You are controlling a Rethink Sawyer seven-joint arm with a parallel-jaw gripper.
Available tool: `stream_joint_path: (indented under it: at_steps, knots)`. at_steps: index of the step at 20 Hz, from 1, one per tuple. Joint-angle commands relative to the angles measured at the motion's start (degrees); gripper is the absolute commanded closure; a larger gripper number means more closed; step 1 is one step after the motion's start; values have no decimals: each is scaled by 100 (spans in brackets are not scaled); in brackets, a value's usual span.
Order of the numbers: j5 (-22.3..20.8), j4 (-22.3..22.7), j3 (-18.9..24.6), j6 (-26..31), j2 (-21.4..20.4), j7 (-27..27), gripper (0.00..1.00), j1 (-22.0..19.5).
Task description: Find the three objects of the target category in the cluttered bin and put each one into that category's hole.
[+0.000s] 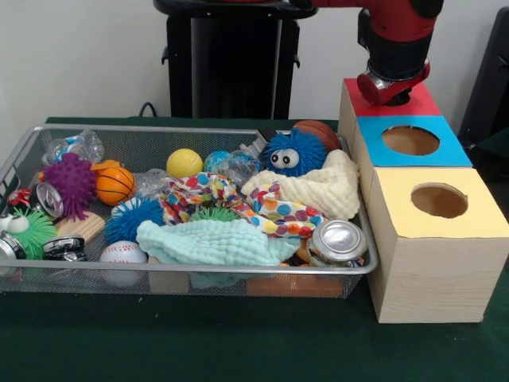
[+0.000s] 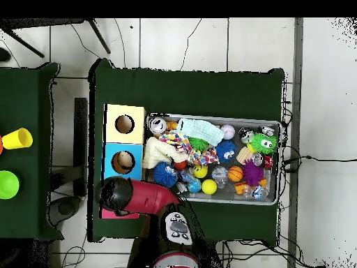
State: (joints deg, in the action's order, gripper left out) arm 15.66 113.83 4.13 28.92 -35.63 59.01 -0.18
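While the arm's wrist sits directly over the red-panel box, the end effector (image 1: 391, 89) is down at the red-ringed hole (image 1: 395, 101), which it covers in both views; can't tell if it's wide, narrow or carrying anything. Reads like a drop or a just-finished drop, but that's a guess. No way to count what's gone into the hole, since the box interior isn't visible. The bin (image 1: 199, 270) is full of clutter: pale green cloth (image 1: 211, 241), cream cloth (image 1: 322, 189), polka-dot cloth (image 1: 238, 199), blue fuzzy ball with googly eyes (image 1: 293, 153), orange toy basketball (image 1: 114, 185), yellow ball (image 1: 184, 163), purple spiky ball (image 1: 70, 181), baseball (image 1: 122, 253), a can (image 1: 339, 240). I can't pick out any tan or striped soft toy animal on top; something orange shows low at the bin's front under the green cloth, unclear what. So any left are likely buried and need digging for. The blue-ringed hole (image 1: 410, 140) and yellow-ringed hole (image 1: 439, 200) look empty from here. Table (image 1: 183, 342) is covered in dark green cloth, bare around the bin. Room: white wall behind, pale tiled floor, cables trailing, side table with yellow cup (image 2: 17, 139) and green cup (image 2: 7, 184).
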Motion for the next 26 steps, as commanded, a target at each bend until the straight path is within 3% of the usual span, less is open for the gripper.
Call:
stream_joint_path:
  at_steps: [1,4,5,8,11,17,26]
  knots:
    - [321,-409,-156,535,-366,1757,0,-142]
    - [275,-415,-135,447,-374,1717,0,-151]
    - [259,-417,-129,418,-376,1704,100,-154]
    - [202,-481,-60,414,-399,1612,100,-194]
    - [286,-464,-275,633,-494,1957,100,-77]
    - [237,-629,-404,969,-596,1986,100,-11]
    - [224,-642,-449,1010,-630,1990,100,17]
